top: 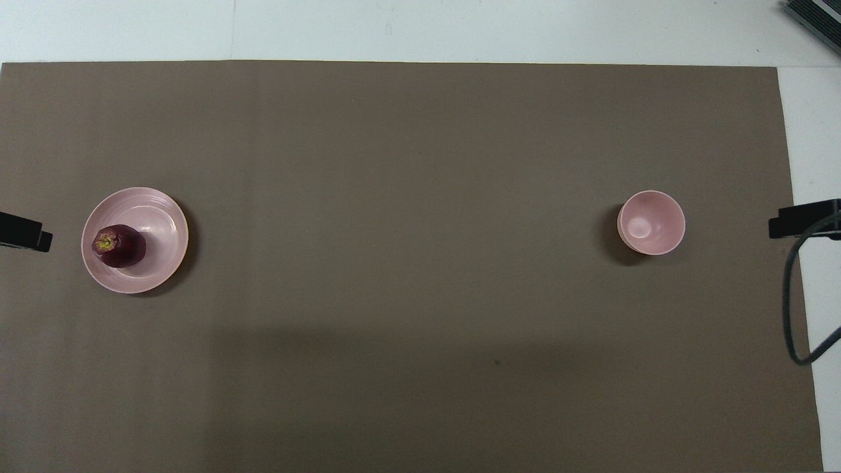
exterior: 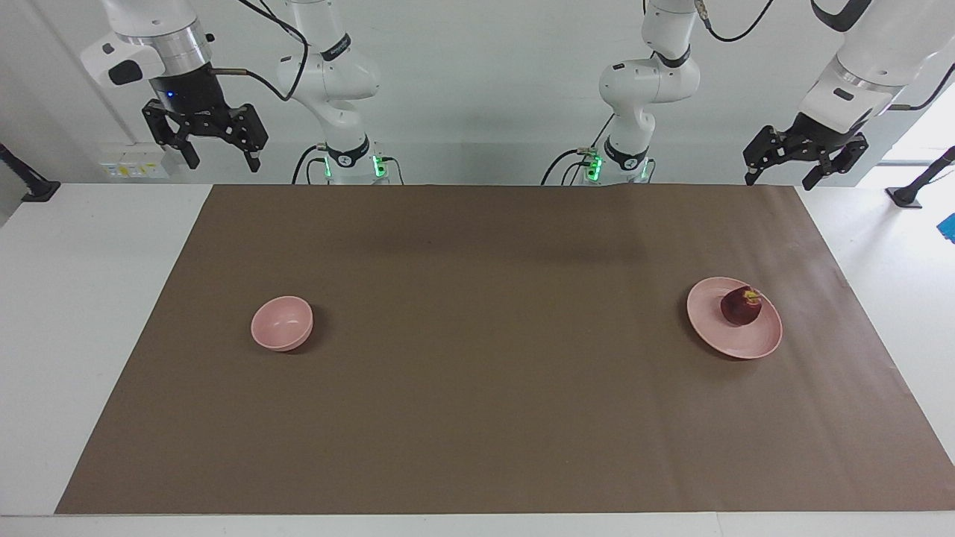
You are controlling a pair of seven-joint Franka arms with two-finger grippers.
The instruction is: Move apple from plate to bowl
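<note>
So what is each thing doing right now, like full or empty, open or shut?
apple: lying on the plate, toward its edge, not held.
plate: flat on the brown mat, at the left arm's end, holding the apple.
bowl: upright, empty, at the right arm's end.
left gripper: open, empty, raised, waiting.
right gripper: open, empty, raised, waiting.
</note>
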